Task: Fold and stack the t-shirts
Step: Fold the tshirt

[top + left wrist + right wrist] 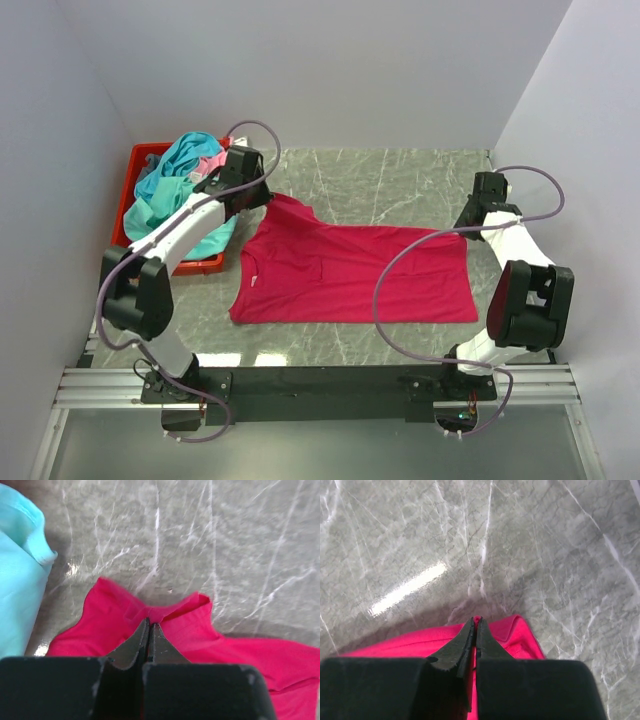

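Left gripper (150, 626) and right gripper (476, 622) each pinch a far corner of the flat magenta-red cloth t-shirt (350, 275), its length running between them.

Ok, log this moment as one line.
magenta t-shirt: spread on table | left claw: shut on its far-left edge | right claw: shut on its far-right corner | teal shirt: heaped in red bin

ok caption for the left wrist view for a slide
Left pincer shut on a bunched edge of the magenta-red t-shirt, teal shirt alongside
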